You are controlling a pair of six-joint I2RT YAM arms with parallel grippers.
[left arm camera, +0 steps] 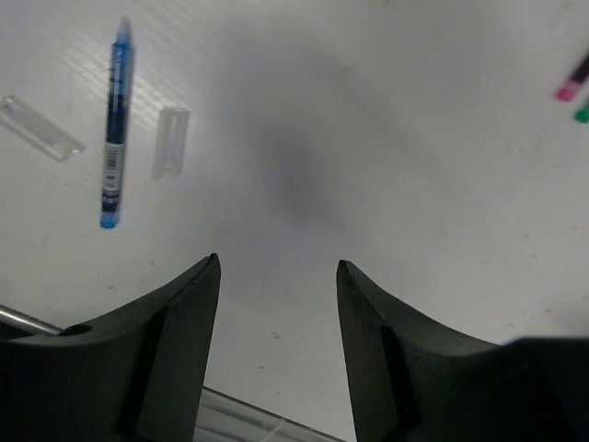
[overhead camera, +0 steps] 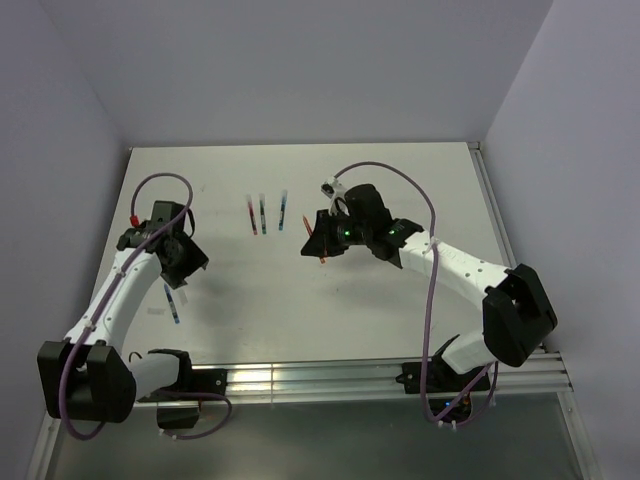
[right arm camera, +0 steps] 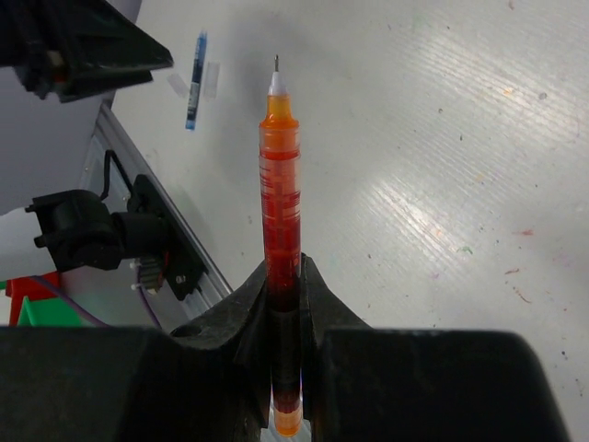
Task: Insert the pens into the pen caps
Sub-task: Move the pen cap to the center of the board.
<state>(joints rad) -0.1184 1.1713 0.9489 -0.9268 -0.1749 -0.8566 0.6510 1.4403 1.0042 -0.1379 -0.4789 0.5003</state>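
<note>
**Item 1: blue pen**. Lies flat on the table, near the left arm, and is the reference for every entry below. No cap shows on it, and nothing grips it.

**Item 2: clear cap**. Lies just beside the blue pen, roughly parallel to it and not touching. Empty.

**Item 3: second clear cap**. Lies near the blue pen on its opposite side, at an angle to it. Empty.

**Item 4: row of three pens**. Lies side by side, well apart from the blue pen and farther from the arm bases. All three are capped.

**Item 5: orange-red pen**. Held off the table, well apart from the blue pen and beside the row. Its fine point is bare and it wears no cap.

**Item 6: right gripper**. Clenched on the lower barrel of the orange-red pen, with the point sticking out past the fingers.

**Item 7: left gripper**. Fingers spread wide, holding nothing, poised over bare table near the blue pen and both caps.

**Status (judged).** The three pens in the row are seated in caps. One pen is in hand and ready. Neither loose cap has been picked up, so the blue and orange-red pens are left to do.
</note>
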